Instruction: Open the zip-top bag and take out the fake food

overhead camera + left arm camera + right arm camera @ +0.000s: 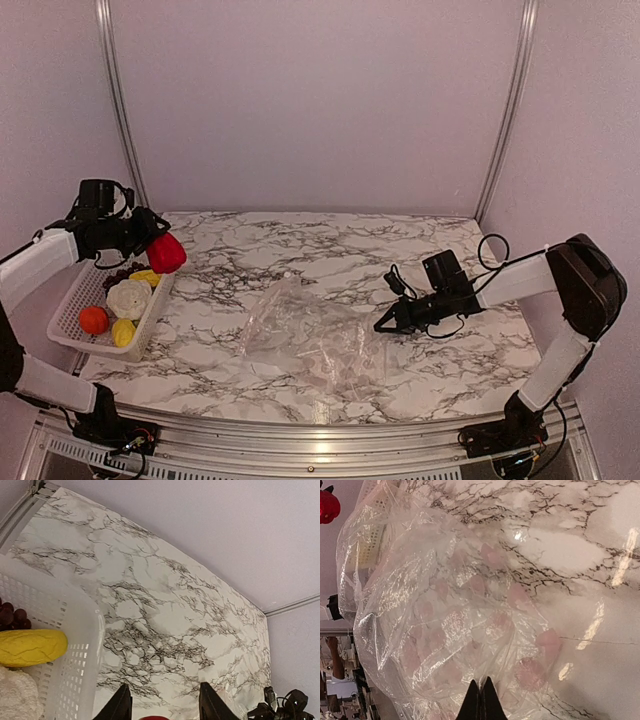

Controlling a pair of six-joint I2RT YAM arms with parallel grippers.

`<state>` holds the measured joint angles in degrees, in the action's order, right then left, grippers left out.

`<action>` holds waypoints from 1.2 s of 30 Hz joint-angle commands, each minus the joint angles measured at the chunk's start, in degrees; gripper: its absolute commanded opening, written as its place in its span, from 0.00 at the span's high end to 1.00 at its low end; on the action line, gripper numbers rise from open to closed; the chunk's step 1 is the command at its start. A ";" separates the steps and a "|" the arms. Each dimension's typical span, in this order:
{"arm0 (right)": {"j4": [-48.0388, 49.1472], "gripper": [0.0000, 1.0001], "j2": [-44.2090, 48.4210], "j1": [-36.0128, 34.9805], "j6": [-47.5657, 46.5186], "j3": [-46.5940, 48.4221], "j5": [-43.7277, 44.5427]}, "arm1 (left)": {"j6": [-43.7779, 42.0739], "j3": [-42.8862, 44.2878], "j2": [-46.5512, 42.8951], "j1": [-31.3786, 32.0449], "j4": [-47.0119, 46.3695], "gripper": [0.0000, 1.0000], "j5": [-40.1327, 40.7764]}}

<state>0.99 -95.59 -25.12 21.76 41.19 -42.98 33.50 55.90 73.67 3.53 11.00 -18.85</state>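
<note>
Clear crinkled film: bag point(315, 335), roughly rectangular, lying right of the basket point(60, 325), long axis slanting far-left to near-right; zip end not discernible. The basket, white lattice plastic, holds knobbly cauliflower point(128, 298), round orange fruit point(94, 320), yellow oblongs point(124, 332) and dark grapes point(120, 275). Over its right rim the left gripper point(160, 245) pinches a glossy red piece point(167, 253). Beyond the bag from the basket, the right gripper point(385, 325) has its fingers pressed together at the film's edge; any hold is unclear. Table point(330, 240) marble-patterned, glossy; walls plain, pale.

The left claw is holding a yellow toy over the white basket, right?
Not quite. The left claw holds a red toy over the white basket, not a yellow one. The top view shows it.
</note>
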 commanded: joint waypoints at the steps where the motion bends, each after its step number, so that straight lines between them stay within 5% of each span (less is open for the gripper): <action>1: -3.25 1.00 0.32 0.53 -2.87 2.84 0.31 | -3.64 2.38 -0.63 -7.44 12.77 0.71 4.69; 16: -11.61 1.00 -0.97 0.56 -9.54 9.03 1.80 | -4.21 8.27 14.71 -22.38 11.71 0.59 4.66; 21: -12.54 1.00 -0.19 0.54 -10.22 9.42 2.33 | -4.47 10.10 19.17 -25.66 11.93 0.31 0.98; 26: -14.26 1.00 0.76 0.52 -11.51 10.67 3.87 | -6.02 10.20 15.14 -25.45 9.37 0.12 -1.98; 32: -14.10 1.00 1.55 0.52 -11.89 12.33 4.10 | -9.89 11.19 8.57 -22.37 9.80 0.07 -6.01; 36: -14.17 1.00 1.29 0.43 -12.53 14.18 3.59 | -9.38 7.52 5.95 -14.83 5.97 0.07 -12.12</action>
<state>-12.60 -95.53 -25.10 10.63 52.27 -39.64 25.54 65.28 82.41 -17.52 19.94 -23.70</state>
